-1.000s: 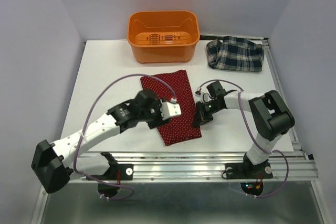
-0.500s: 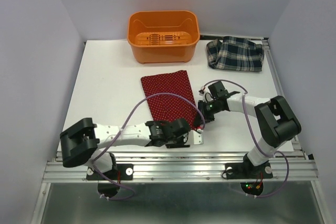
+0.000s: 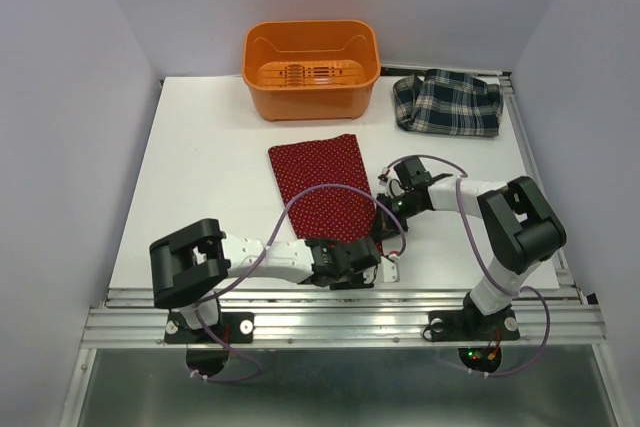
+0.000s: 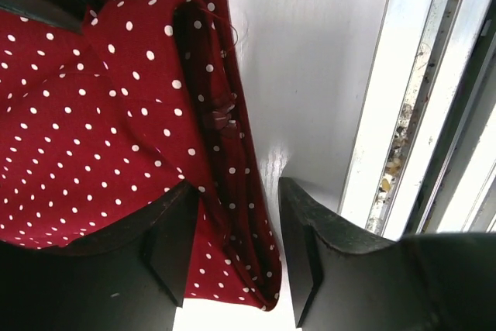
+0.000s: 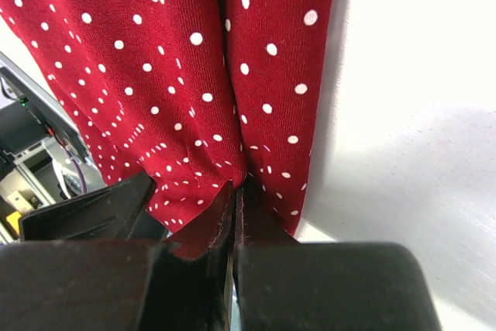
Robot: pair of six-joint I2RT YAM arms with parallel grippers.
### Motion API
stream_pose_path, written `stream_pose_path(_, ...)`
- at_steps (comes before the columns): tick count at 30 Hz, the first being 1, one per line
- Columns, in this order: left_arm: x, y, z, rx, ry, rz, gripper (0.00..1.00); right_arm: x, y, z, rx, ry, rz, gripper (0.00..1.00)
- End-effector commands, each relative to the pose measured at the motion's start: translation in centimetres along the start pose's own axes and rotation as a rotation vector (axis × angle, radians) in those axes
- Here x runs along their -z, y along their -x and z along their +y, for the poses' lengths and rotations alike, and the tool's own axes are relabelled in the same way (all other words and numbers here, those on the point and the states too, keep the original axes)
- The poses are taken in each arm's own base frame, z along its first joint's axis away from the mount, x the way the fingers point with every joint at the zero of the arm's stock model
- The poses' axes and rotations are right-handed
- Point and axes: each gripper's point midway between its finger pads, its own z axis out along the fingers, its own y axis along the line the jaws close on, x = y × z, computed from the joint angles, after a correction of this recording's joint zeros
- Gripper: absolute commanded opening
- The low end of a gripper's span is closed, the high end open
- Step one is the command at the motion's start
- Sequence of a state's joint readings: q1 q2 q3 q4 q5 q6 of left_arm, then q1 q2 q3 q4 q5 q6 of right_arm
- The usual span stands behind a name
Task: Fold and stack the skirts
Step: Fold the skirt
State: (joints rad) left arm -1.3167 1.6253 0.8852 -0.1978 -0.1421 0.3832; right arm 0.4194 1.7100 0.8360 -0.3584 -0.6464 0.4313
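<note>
Dark red white-dotted cloth skirt (image 3: 318, 192) lies flat mid-table on the white tabletop (image 3: 200, 167), near corner at the front edge. Right gripper (image 5: 235, 211) is clenched on the skirt's right-side edge. Left gripper (image 4: 236, 249) straddles the near hem corner, jaws apart, cloth between them unpinched. Green-navy-white plaid cloth skirt (image 3: 447, 105) lies folded at the far right, well apart, beside the orange plastic bin (image 3: 310, 82).

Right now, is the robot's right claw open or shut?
Shut. In the right wrist view, the right gripper has its jaws pressed together, pinching the red polka-dot skirt.
</note>
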Motion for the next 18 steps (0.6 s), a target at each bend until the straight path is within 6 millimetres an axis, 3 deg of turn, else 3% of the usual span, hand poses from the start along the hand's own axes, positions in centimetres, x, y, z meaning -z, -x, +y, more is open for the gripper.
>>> stream_pose_path(1,0.0,1.6,0.2,0.033,0.023,-0.020,0.52,-0.2,0.9,0.0,0.014,-0.017,-0.013,0.01)
stream_pose_path(5,-1.2,0.4,-0.1,0.022,0.024,0.037,0.36,-0.1,0.8,0.0,0.016,-0.017,-0.011,0.01)
stream_pose_path(6,-1.2,0.6,-0.1,0.021,0.021,0.042,0.24,-0.1,0.8,0.0,0.021,-0.013,-0.011,0.01)
stream_pose_path(9,-1.1,0.7,0.1,0.020,0.020,0.041,0.03,0.1,0.9,0.3,0.044,-0.008,-0.015,0.01)
stream_pose_path(13,-0.1,0.9,0.0,0.018,-0.015,0.023,0.00,1.2,1.8,1.2,0.104,-0.013,-0.024,0.01)
stream_pose_path(18,2.6,2.4,-1.1,0.005,-0.118,-0.054,0.00,4.6,5.6,3.2,0.257,-0.056,-0.075,0.36)
